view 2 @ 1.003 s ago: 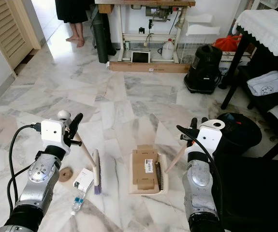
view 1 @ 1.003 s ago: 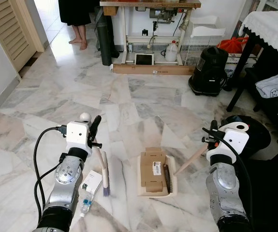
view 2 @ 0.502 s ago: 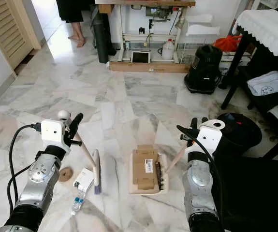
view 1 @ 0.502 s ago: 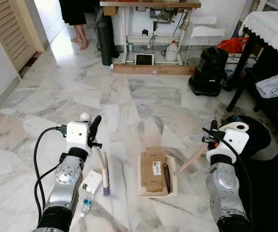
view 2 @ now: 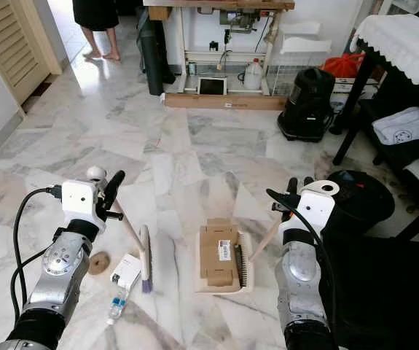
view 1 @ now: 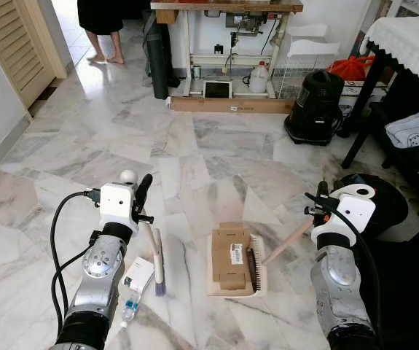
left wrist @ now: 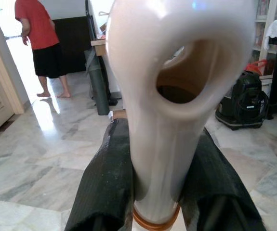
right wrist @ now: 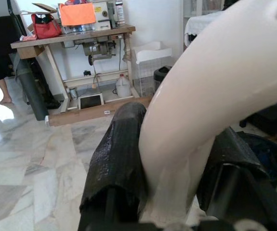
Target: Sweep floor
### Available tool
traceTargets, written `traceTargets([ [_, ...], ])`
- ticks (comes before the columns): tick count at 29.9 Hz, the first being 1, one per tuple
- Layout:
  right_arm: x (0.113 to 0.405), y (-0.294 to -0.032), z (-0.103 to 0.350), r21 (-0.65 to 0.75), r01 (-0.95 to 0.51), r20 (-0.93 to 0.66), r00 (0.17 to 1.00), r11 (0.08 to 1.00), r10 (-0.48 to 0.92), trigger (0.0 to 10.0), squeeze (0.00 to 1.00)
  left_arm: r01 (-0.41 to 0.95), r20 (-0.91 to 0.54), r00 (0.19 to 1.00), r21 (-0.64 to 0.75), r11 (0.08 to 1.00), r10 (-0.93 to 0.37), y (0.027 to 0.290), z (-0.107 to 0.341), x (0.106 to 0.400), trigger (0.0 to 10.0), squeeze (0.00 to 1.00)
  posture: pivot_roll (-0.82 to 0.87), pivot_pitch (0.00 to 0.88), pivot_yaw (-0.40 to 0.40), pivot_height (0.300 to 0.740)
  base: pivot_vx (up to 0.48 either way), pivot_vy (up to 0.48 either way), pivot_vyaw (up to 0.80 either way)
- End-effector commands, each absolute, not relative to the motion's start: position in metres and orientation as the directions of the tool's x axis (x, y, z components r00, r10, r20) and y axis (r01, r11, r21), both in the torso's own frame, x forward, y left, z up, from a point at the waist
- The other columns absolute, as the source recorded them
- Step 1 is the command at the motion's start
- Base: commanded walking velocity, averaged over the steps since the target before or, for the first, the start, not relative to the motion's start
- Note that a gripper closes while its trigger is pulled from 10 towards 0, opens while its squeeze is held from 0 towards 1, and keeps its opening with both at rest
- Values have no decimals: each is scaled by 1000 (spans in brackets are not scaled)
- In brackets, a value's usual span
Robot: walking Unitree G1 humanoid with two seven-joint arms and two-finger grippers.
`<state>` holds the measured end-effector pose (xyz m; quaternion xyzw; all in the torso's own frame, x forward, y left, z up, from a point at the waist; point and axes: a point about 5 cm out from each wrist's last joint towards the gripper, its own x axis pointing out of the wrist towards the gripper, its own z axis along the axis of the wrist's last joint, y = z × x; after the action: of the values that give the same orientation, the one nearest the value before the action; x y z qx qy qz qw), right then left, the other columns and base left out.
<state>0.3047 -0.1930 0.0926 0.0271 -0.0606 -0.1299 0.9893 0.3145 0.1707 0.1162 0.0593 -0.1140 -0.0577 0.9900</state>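
Left eye view: the left gripper [view 1: 143, 195] remains clamped on the wooden-handled brush [view 1: 156, 262], bristles on the marble floor [view 1: 216, 153] below. Neither arm nor tool has shifted. The right gripper [view 1: 318, 198] stays closed on the cream plastic dustpan [view 1: 256, 271], which holds a flattened cardboard box [view 1: 231, 255].

Two silver arms w/ ribbed, jointed metal segments and round pivot discs showing small screws. Each wrist carries a white boxy housing: by the left one shows the white knob end of the broom handle, by the right one the white ring-shaped end of the dustpan handle. Left gripper [view 1: 145, 194] and right gripper [view 1: 320, 195] both have long black fingers; fingers [left wrist: 107, 185] look matte, slightly dusty, grainy rubber. Thick black cable loops out from the left housing and down beside the forearm; thinner black cable arcs from the right housing down along that forearm.
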Motion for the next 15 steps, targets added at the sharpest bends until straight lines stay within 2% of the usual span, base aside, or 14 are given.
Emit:
traceTargets([
  [1,308,-194,109,77,246,185,949,966,-256,10000,0,95,293,946,155,983,-138,171,131,316,10000,0,27,0,-37,740,0,0,0],
  [15,309,-192,108,74,237,182,952,969,-247,10000,0,89,295,946,160,983,-134,172,132,317,10000,0,33,0,-36,740,0,0,0],
])
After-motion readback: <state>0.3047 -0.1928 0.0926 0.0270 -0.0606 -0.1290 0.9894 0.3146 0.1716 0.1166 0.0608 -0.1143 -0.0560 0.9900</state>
